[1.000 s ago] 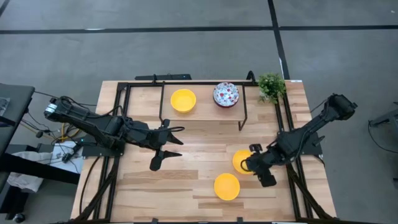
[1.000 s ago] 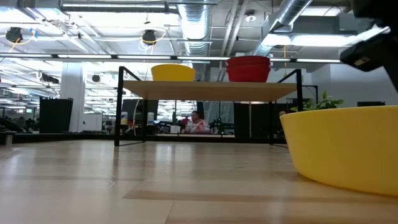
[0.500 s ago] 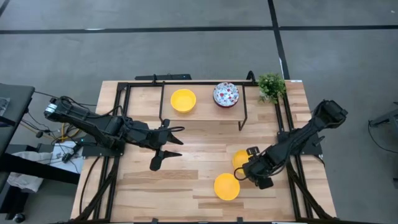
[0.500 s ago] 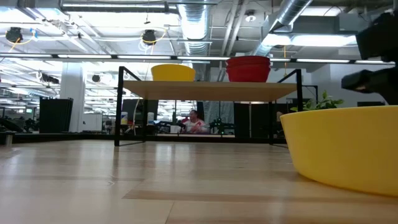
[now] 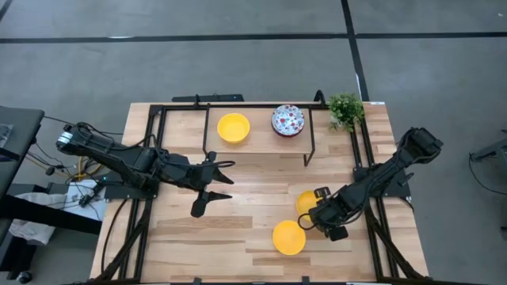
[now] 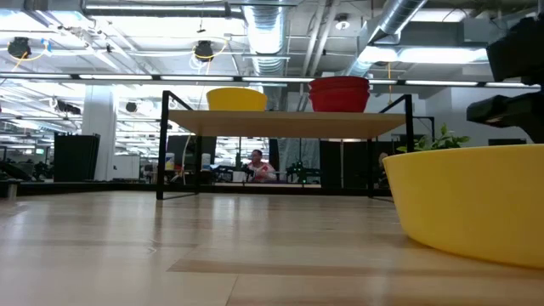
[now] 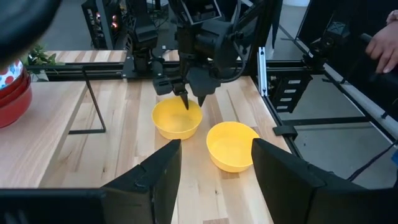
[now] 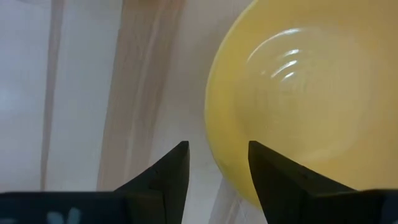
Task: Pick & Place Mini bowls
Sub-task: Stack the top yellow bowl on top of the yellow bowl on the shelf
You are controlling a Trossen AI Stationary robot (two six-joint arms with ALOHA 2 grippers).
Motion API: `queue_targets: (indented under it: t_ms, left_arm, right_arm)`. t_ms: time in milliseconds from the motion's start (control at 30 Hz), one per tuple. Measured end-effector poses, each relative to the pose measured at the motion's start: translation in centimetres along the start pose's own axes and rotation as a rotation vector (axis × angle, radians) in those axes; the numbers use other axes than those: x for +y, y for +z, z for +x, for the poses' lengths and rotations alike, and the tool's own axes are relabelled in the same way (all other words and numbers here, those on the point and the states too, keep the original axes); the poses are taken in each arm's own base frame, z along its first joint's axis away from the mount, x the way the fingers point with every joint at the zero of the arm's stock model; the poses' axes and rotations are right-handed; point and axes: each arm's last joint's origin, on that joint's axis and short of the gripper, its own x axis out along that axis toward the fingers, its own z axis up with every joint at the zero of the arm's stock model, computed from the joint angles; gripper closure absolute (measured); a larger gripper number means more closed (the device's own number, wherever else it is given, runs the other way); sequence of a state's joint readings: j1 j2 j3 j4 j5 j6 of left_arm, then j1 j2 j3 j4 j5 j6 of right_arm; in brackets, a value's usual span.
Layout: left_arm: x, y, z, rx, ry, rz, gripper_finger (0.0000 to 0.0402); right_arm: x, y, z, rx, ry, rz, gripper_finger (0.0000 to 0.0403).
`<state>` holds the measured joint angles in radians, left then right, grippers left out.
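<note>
From above, your right claw [image 5: 310, 218] hung over the near edge of one yellow bowl [image 5: 306, 203], its fingers apart and holding nothing. A second yellow bowl [image 5: 288, 237] sat just beside it, toward the front edge of the desk [image 5: 245, 190]. A third yellow bowl [image 5: 233, 127] and a speckled bowl [image 5: 287, 120] were up on the shelf [image 5: 261, 138]. Your left claw [image 5: 212, 180] waited, fingers apart, near the middle.

From desk level, the front bowl [image 6: 466, 204] filled the right side. The shelf top [image 6: 285, 123] had room between its two bowls.

From the left wrist, the right claw [image 7: 193, 99] pointed down at the farther bowl [image 7: 177, 118], with the other bowl [image 7: 232, 145] almost touching it.

From the right wrist, the bowl's rim [image 8: 214, 118] ran close by the fingers [image 8: 171, 171]. I think you needed one finger inside and one outside the rim before squeezing. The neighbor bowl was close, so lifting straight up looked safest. The shelf's thin black legs [image 5: 310, 136] looked easy to bump.
</note>
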<state>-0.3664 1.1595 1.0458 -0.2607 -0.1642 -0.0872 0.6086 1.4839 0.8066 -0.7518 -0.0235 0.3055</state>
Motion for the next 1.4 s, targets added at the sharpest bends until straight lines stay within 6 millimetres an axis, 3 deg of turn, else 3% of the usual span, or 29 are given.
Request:
queue_targets:
  t_ms: [433,1000,1400]
  left_arm:
    - [0.1,0.0,0.0,-0.002,0.021,0.000,0.0207]
    - [0.1,0.1,0.0,-0.011,0.030,-0.002,0.0207]
    - [0.1,0.2,0.0,-0.024,0.029,-0.004,0.0207]
  right_arm:
    - [0.0,0.0,-0.2,-0.006,0.004,0.000,0.0281]
    - [0.0,0.0,-0.3,-0.009,0.000,0.000,0.0395]
    - [0.2,0.5,-1.8,0.030,-0.011,0.000,0.0399]
